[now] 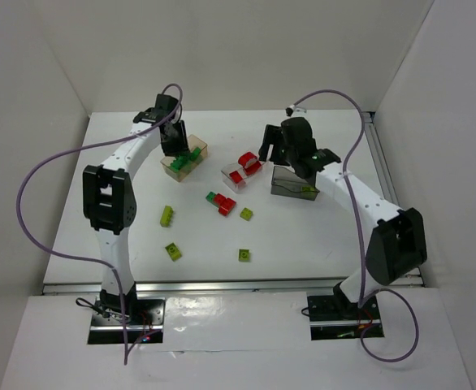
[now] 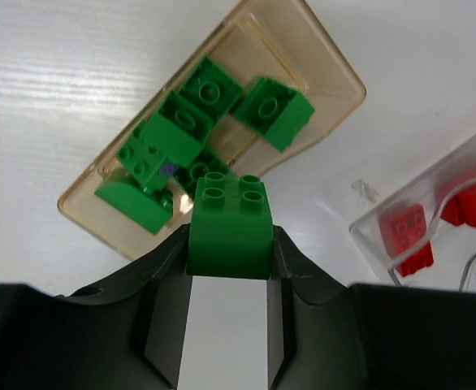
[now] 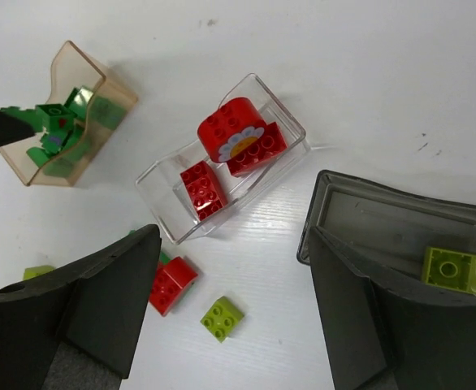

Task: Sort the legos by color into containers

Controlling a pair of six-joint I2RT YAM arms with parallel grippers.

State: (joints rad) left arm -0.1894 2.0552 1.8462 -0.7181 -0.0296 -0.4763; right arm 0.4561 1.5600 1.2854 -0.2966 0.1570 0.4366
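**Lego sort, item in hand:** the left gripper (image 2: 230,248) is clamping one dark green brick (image 2: 230,215) at the edge of the tan tray (image 2: 329,63).

**Detail:** the brick is tipped with its studs facing sideways, pinched at its sides between both fingers. The tan tray is carrying a heap of further dark green bricks (image 2: 191,122). The right gripper (image 3: 231,244) is hanging wide open and holding nothing, over the worktop (image 1: 319,236) between the clear tray (image 3: 288,112) and the grey tray (image 3: 339,195). The clear tray is holding red bricks (image 3: 240,134), and the grey tray is holding one yellow-green brick (image 3: 453,270). Four loose yellow-green bricks (image 1: 173,251) and a red brick (image 1: 226,204) with a green piece (image 1: 211,197) touching it are lying on the worktop, on the arms' side of the trays.
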